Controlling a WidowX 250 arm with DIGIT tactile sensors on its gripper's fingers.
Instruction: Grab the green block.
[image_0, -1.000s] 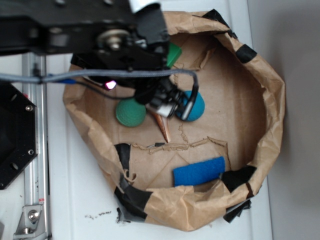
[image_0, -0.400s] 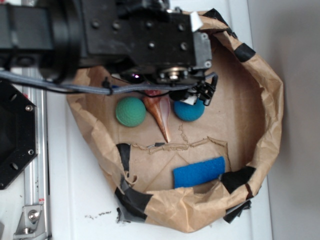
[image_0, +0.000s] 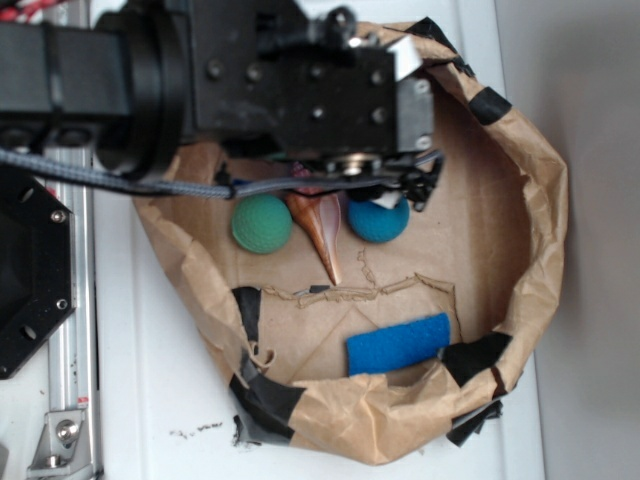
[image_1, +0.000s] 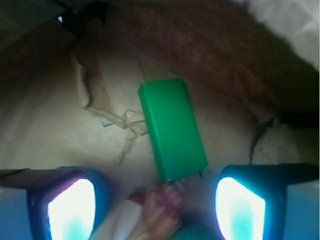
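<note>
Below my claw (image_1: 157, 205), the green block (image_1: 171, 129) is lying flat on brown paper (image_1: 60, 130); my fingers (image_1: 72, 207) are standing wide apart, gripping nothing.

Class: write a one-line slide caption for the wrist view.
Open end effector poised above the green block on brown paper.

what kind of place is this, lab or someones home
Most likely a lab bench for robot grasping tests: a taped-up paper bag serves as a makeshift bin on a white table, holding toy items like the green block and balls, beside a metal rail.
</note>
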